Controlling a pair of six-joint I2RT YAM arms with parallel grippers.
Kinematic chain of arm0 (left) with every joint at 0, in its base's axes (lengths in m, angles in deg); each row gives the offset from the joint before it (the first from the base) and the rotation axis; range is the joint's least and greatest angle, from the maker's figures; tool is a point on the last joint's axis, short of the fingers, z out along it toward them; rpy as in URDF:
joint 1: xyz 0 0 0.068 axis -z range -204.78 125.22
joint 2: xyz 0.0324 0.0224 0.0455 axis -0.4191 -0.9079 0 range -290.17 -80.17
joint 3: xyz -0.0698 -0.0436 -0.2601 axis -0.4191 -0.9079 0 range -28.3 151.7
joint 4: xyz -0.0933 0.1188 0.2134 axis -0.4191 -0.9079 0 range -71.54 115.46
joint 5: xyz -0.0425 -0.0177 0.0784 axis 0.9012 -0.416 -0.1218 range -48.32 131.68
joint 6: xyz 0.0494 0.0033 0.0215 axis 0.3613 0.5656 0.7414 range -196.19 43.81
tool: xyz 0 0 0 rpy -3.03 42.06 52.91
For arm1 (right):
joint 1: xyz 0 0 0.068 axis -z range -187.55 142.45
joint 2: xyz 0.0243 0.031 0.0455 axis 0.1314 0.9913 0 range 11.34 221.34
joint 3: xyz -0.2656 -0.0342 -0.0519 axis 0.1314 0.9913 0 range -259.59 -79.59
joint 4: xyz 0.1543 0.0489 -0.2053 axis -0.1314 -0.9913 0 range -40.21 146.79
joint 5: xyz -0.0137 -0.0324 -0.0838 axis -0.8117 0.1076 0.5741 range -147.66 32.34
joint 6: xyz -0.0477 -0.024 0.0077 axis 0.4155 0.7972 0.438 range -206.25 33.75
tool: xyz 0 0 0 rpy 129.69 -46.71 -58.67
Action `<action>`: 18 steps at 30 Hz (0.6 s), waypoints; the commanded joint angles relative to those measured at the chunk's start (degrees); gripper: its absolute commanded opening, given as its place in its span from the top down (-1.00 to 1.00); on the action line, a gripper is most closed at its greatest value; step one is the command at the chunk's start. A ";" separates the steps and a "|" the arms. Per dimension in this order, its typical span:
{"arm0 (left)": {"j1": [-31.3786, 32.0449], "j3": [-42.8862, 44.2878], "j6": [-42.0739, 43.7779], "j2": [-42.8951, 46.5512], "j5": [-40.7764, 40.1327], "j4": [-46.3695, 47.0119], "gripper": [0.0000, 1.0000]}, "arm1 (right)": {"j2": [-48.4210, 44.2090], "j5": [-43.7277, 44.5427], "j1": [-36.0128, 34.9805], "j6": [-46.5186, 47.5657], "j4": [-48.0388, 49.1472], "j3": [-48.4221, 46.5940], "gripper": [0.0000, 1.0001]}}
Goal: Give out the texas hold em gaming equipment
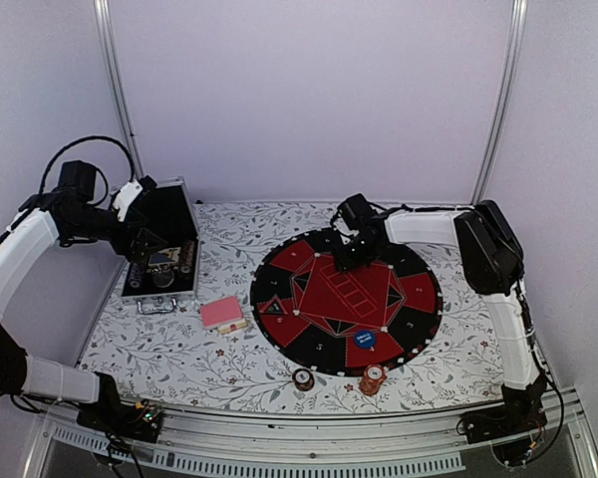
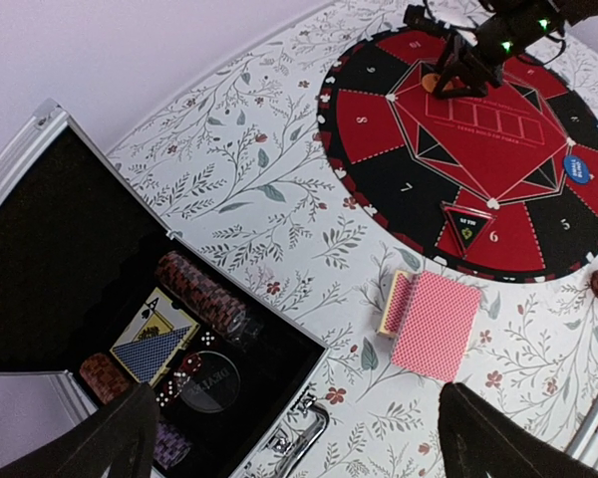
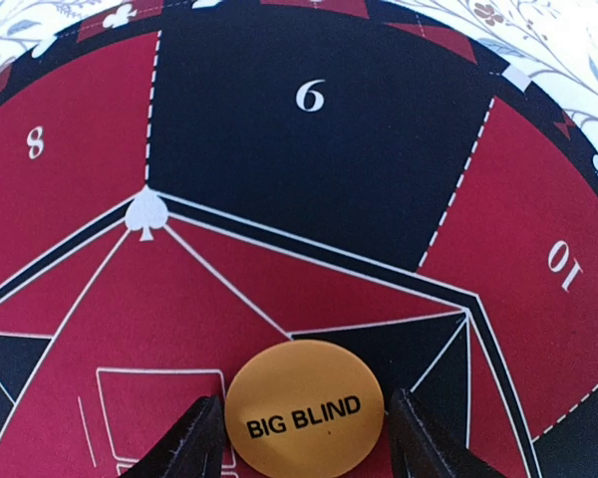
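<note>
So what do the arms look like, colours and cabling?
Left arm and right arm match: white tubular links, black joint housings. A black cable loops above the left one. Fingers are black and tapered. Green lights glow on the right wrist.

Lab booth: white walls, metal frame

Shiny metal case, matt black lining, smooth matt orange button disc, matt printed mat
</note>
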 commanded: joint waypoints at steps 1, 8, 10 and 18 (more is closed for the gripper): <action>0.55 0.95 -0.16 0.82 -0.22 -0.61 -0.99 | 3.61 3.60 1.86 0.45 -0.97 -1.53 -0.12; 0.55 1.50 0.25 0.44 -0.21 -1.17 -0.99 | 3.55 3.64 4.57 0.75 -0.21 -2.02 -0.05; 0.55 1.60 -0.05 0.20 0.08 -1.16 -0.99 | 3.72 3.92 5.00 1.24 0.16 -2.92 -0.05; 0.55 1.65 -0.25 -0.08 0.00 -1.00 -0.99 | 5.73 2.07 5.37 2.59 -0.39 -7.47 -0.12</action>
